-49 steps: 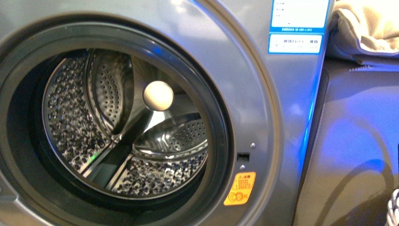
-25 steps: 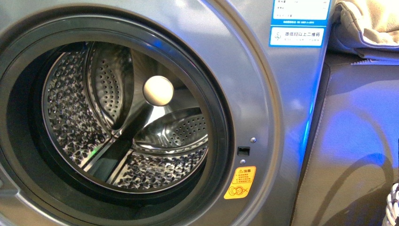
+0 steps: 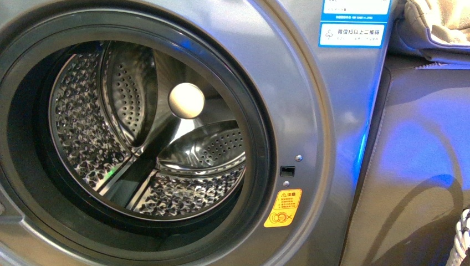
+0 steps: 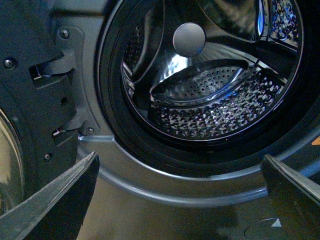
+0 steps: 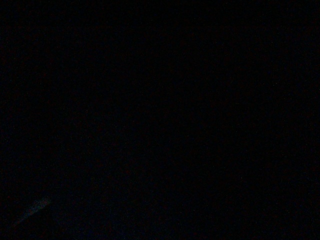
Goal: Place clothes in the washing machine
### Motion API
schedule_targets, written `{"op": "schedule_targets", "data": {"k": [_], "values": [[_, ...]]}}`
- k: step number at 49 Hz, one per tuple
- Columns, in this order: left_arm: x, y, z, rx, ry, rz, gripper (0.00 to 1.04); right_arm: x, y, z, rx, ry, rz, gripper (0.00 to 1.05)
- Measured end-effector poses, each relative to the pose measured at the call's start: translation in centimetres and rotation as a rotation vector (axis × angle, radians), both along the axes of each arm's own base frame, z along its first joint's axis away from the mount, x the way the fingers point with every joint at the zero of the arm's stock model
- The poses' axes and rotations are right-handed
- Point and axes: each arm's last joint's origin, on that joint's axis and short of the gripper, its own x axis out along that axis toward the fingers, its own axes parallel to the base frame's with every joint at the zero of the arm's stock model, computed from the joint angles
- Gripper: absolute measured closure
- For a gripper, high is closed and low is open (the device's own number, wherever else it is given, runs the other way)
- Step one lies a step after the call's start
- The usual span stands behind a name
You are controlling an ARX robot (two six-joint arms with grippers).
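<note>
**Open porthole ahead, left pincer spread before it**

Filling most of the front view: the washing machine (image 3: 327, 111), silver-grey, with its dark-rimmed porthole (image 3: 258, 127) open toward the robot. Long axis of the drum (image 3: 83, 127) running straight back from the opening, away from the robot, to a pale round hub (image 3: 187, 100) on the rear wall. Inside, shiny perforated steel all round, with raised lifter ribs (image 3: 202, 152). Just right of the dark rim, a small latch slot (image 3: 286, 170); below that, a yellow warning sticker (image 3: 282, 208). High on the front's right side, blue-and-white labels (image 3: 351, 34). Past the machine's right edge, a flat brown-grey panel (image 3: 427, 155) washed in blue light, with beige fabric (image 3: 438, 22) lying on top.

From the left wrist view: left pincer (image 4: 180, 156) spread wide, fingers (image 4: 55, 205) well apart and gripping nothing. Aimed at the open drum from in front, low, about level with the porthole's lower rim. Near the machine but apart from it, no contact on show. Beside the opening, a hinge bracket (image 4: 60, 70) and part of the open door (image 4: 15, 150).

Right wrist view dark. Impossible to tell the right pincer's state.
</note>
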Motion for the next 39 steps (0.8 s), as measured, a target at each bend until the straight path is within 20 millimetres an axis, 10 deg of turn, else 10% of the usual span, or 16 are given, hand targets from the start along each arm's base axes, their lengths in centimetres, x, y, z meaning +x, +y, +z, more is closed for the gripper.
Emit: {"op": "schedule_targets", "data": {"k": [13,39], "values": [[0.0,0.0,0.0,0.000,0.000,0.000,0.06,-0.1,-0.2,-0.1,-0.004,-0.005,0.000,0.08],[0.0,0.0,0.0,0.000,0.000,0.000,0.06,-0.2,0.1,3.2,0.004,-0.080,-0.013,0.91]]}}
